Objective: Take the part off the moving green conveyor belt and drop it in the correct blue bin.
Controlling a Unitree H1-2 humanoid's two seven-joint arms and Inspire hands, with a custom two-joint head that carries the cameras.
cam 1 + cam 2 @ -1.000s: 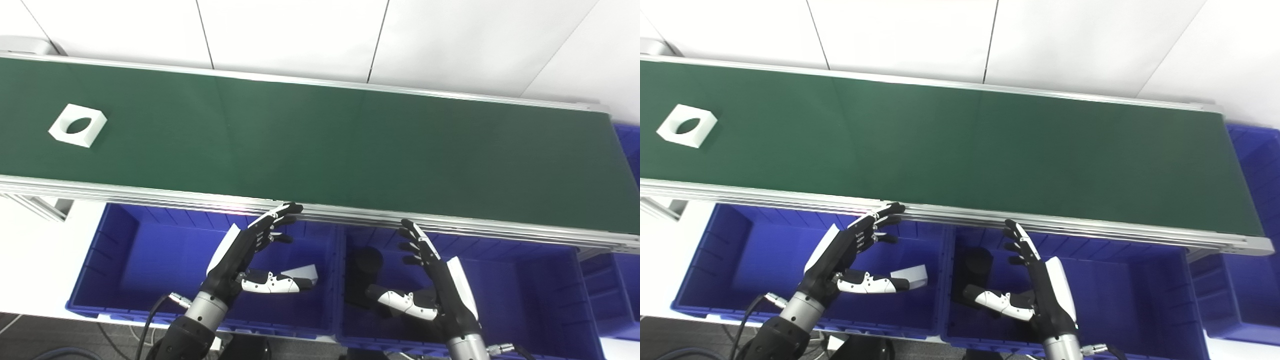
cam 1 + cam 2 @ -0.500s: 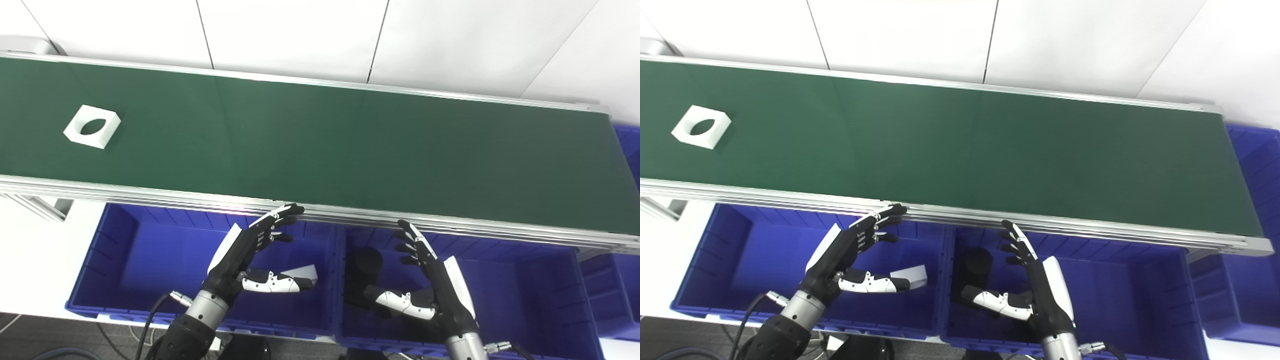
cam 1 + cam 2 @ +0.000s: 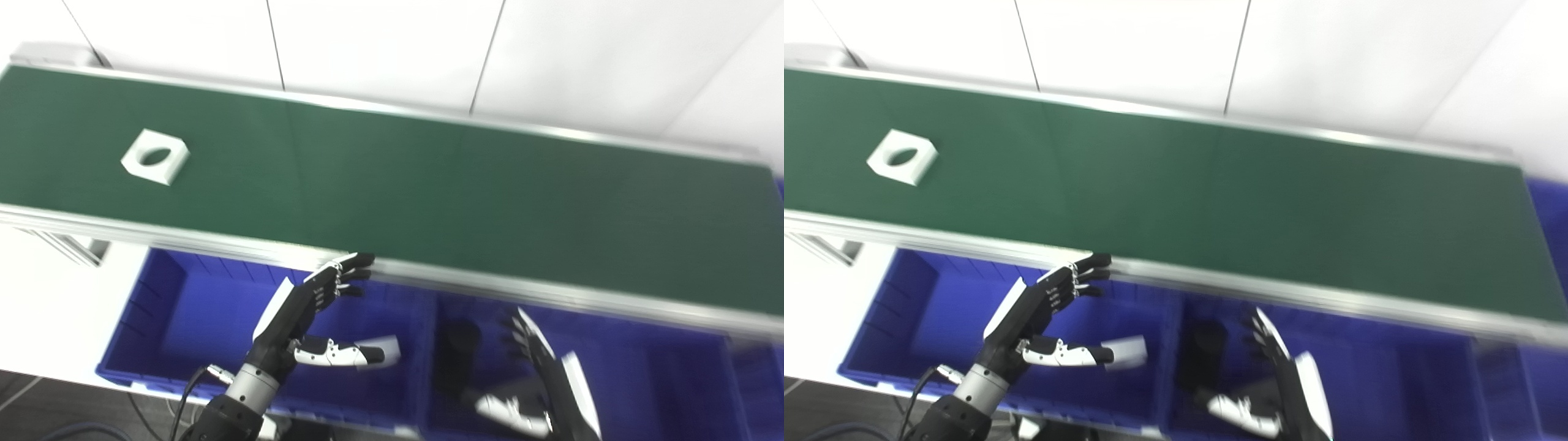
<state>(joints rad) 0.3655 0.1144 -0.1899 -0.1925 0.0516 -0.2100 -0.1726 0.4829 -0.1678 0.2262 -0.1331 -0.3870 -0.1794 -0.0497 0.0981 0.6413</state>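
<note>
The blurred right hand's wrist is cut off below.

A white wall (image 3: 380,49) of large flat panels fills the top of both views, split by thin dark seams that run down at a slight slant. The light is even and bright, with no hard shadows. At lower left a white surface (image 3: 43,306) spreads out, and below it a strip of grey floor (image 3: 61,416) with a dark cable (image 3: 73,429) lying across it.
</note>
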